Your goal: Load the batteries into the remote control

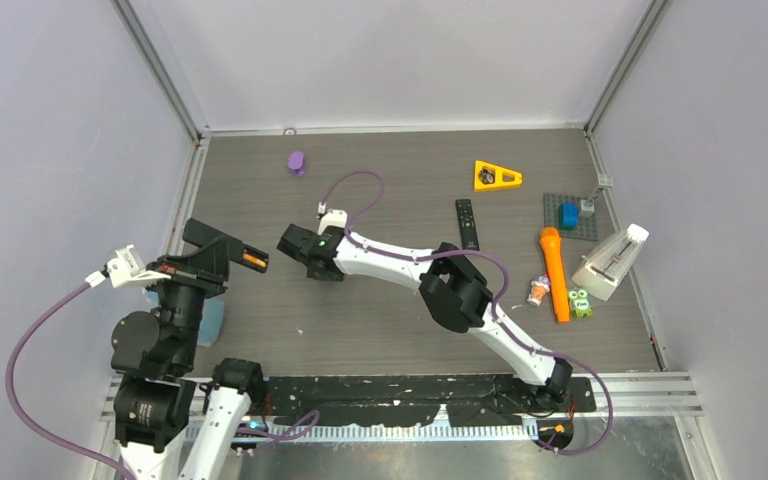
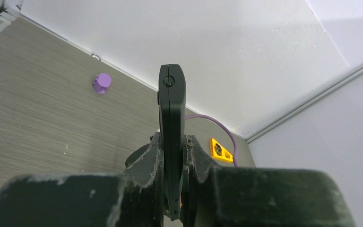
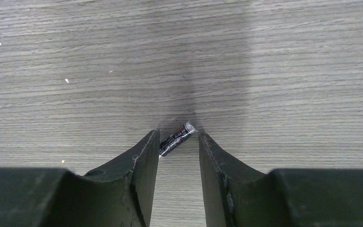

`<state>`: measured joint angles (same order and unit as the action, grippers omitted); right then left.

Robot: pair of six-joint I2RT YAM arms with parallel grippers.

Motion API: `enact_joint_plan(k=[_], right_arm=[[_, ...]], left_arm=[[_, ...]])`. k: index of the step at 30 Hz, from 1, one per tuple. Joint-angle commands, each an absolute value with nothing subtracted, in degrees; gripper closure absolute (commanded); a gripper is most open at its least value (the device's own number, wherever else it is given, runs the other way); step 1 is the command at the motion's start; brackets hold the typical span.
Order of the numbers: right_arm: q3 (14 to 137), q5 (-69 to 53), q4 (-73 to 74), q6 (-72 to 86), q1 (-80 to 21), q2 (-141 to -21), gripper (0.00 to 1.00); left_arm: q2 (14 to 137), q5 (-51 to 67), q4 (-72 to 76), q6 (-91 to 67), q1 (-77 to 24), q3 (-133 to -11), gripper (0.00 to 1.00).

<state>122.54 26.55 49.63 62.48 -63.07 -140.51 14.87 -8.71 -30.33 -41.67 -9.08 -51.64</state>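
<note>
My left gripper (image 2: 174,142) is shut on a black remote control (image 2: 171,104), held on edge above the left side of the table. From above, this remote (image 1: 222,246) shows an orange battery (image 1: 252,261) in its open end. My right gripper (image 3: 178,135) points down at the table with its jaws partly apart. A dark grey battery (image 3: 176,139) lies slantwise on the wood between the fingertips, one end against the left finger (image 3: 147,151). In the top view the right gripper (image 1: 303,250) is just right of the held remote and hides this battery.
A second black remote (image 1: 467,224) lies at centre right. A long orange stick (image 1: 554,272), two small toys (image 1: 538,290), a white wedge-shaped object (image 1: 610,262), a grey plate (image 1: 570,228) and a yellow triangle (image 1: 496,176) fill the right side. A purple piece (image 1: 297,161) sits at the back.
</note>
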Motion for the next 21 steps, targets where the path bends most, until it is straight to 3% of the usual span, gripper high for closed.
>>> enact_joint_plan(k=[1, 7, 15, 21], right_arm=[[122.6, 28.3, 51.5, 60.6, -63.4, -140.7, 0.62], [118.9, 27.8, 49.9, 55.7, -63.5, -138.2, 0.79], [108.2, 23.1, 39.8, 45.1, -62.3, -129.5, 0.94], [99.8, 17.2, 33.2, 34.6, -58.3, -116.8, 0.95]], left_arm=[[14.0, -10.2, -27.8, -40.8, -8.8, -53.1, 1.00], [13.5, -10.0, -26.9, -41.8, -8.8, -51.7, 1.00], [13.8, -5.3, -25.3, -44.0, -8.8, -49.2, 1.00], [15.3, 4.8, -24.6, -45.8, -8.8, -47.1, 1.00]])
